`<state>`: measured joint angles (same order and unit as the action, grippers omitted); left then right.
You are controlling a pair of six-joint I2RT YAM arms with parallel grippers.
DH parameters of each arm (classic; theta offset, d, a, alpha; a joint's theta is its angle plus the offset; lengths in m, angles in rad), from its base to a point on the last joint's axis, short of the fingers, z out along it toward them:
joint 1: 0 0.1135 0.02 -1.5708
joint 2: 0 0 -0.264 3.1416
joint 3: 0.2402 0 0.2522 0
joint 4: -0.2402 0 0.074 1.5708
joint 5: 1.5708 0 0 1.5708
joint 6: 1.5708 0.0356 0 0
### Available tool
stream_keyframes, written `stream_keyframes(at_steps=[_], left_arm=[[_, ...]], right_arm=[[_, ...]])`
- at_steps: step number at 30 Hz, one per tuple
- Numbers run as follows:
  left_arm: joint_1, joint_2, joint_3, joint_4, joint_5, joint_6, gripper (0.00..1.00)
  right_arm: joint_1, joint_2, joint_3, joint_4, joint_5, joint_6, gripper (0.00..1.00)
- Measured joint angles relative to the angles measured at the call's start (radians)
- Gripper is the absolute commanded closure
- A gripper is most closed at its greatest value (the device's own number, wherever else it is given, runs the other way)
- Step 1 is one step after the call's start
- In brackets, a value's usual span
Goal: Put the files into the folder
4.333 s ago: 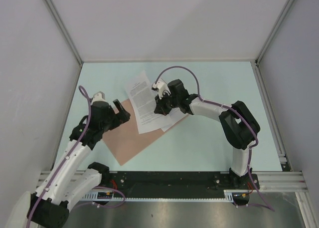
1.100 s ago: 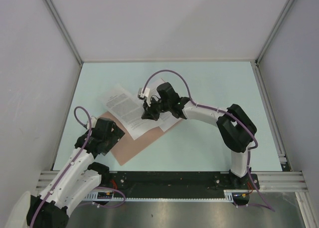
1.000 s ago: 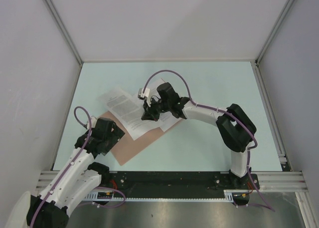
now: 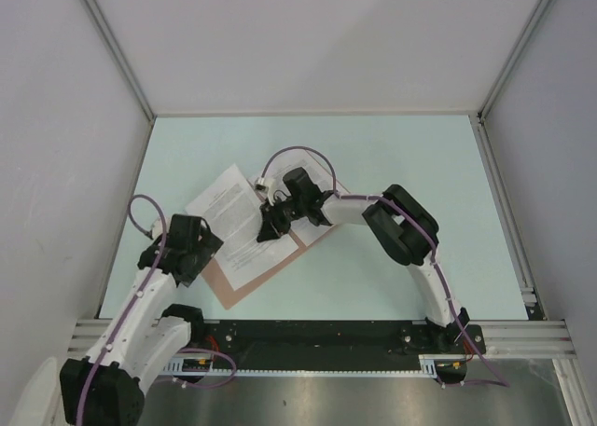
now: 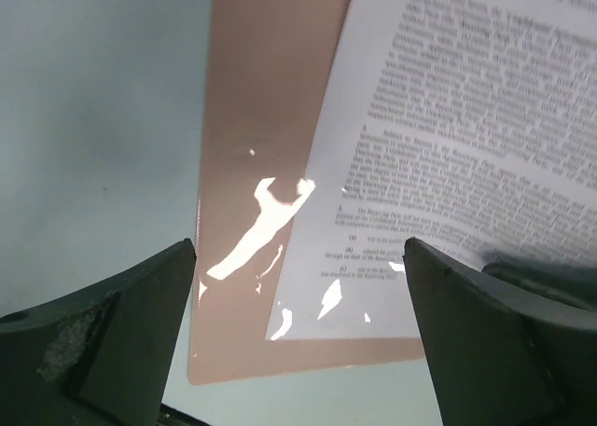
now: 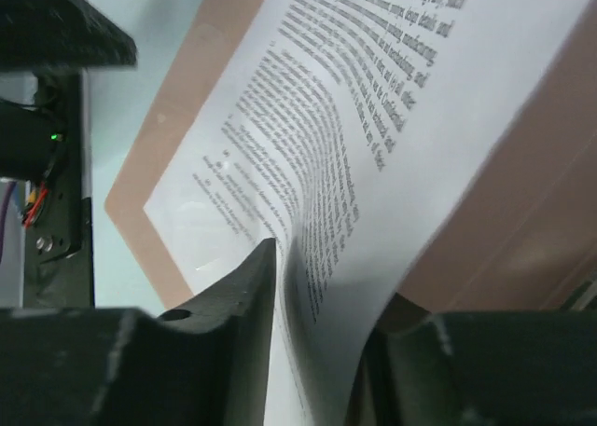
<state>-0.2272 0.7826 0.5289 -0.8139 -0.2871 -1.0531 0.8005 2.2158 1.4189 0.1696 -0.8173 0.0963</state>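
A printed white sheet, one of the files [image 4: 233,226], lies slanted on the salmon folder [image 4: 227,288], its far-left corner overhanging onto the table. My right gripper [image 4: 270,223] stands low over the sheet's right edge. In the right wrist view the sheet [image 6: 373,90] bulges up in a fold between my right gripper [image 6: 326,286] fingers, which stand slightly apart; the folder [image 6: 522,221] shows beneath. My left gripper [image 5: 298,244] hovers wide open above the folder's [image 5: 252,118] near corner and the sheet's [image 5: 466,118] lower edge, touching neither. A second printed sheet shows plainly on the right part of the folder.
The pale turquoise table [image 4: 392,165] is walled by grey panels on three sides. A black and aluminium rail [image 4: 317,337] with the arm bases runs along the near edge, close to the folder's near corner.
My right gripper has dragged the printed sheet toward the near left, further onto the folder, and its jaws have parted from shut. The left arm has drawn back slightly, still open.
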Motion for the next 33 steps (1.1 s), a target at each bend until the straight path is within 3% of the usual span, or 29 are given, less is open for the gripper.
stream_keyframes(at_steps=[4, 12, 15, 19, 22, 33], left_arm=[[0.156, 0.044, 0.003, 0.055, 0.040, 0.050, 0.01], [0.383, 0.186, 0.003, 0.146, 0.142, 0.131, 0.00], [0.428, 0.224, 0.003, 0.172, 0.169, 0.148, 0.01], [0.447, 0.257, 0.003, 0.211, 0.193, 0.154, 0.01], [0.448, 0.286, 0.004, 0.238, 0.205, 0.153, 0.00], [0.449, 0.339, -0.013, 0.352, 0.216, 0.145, 0.00]], right_arm=[[0.000, -0.003, 0.009, -0.059, 0.085, 0.012, 0.51], [-0.045, -0.025, 0.013, -0.127, 0.150, 0.018, 0.51], [-0.054, -0.026, 0.014, -0.130, 0.155, 0.018, 0.59], [-0.055, -0.026, 0.017, -0.134, 0.151, 0.028, 0.86], [-0.053, -0.025, 0.034, -0.140, 0.135, 0.034, 0.97], [-0.041, 0.017, 0.130, -0.192, 0.061, -0.023, 1.00]])
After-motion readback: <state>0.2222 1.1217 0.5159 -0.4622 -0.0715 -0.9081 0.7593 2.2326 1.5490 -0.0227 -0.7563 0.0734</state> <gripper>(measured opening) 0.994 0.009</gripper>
